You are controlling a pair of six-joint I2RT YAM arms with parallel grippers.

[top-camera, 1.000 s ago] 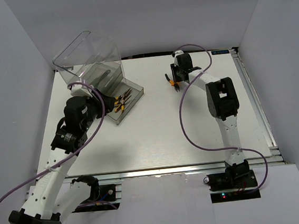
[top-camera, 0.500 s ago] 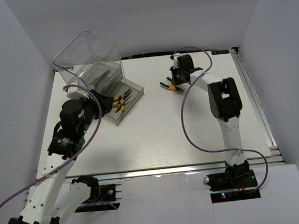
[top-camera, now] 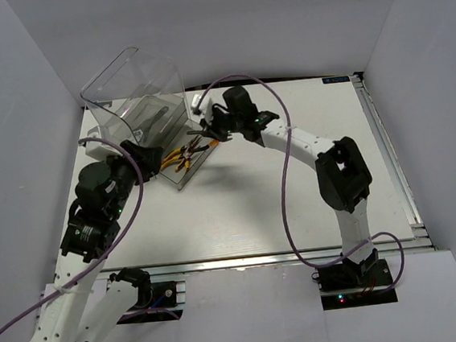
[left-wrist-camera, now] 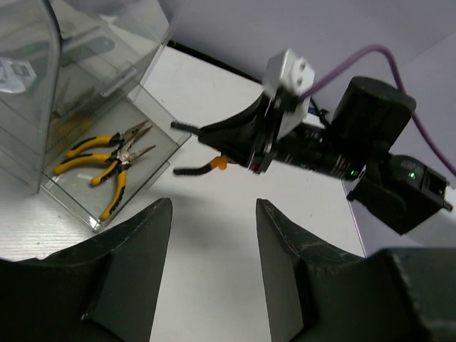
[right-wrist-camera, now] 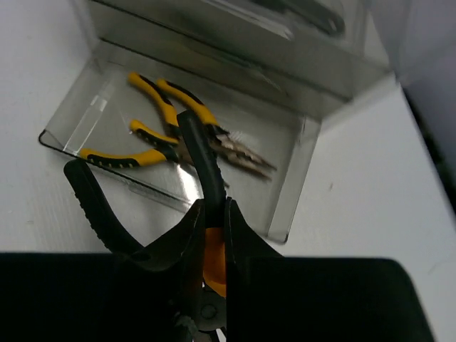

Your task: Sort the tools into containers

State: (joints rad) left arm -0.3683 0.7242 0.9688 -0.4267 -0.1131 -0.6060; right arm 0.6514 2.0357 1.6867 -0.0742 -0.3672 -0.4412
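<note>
Now | right tool [right-wrist-camera: 211,226] clamps pliers [right-wrist-camera: 199,153] | handles toward open drawer [right-wrist-camera: 288,187]

Three pairs of pliers [left-wrist-camera: 96,142] in all: two yellow-handled pairs lie in the cabinet's pulled-out bottom drawer [right-wrist-camera: 291,178], and one dark-handled pair [right-wrist-camera: 201,167] is held in the air just in front of that drawer. One clear plastic cabinet [top-camera: 135,87]. Other tools [top-camera: 154,112] inside it are too blurred to count. Two robot arms: left arm [top-camera: 94,204], right arm [top-camera: 341,168].
</note>
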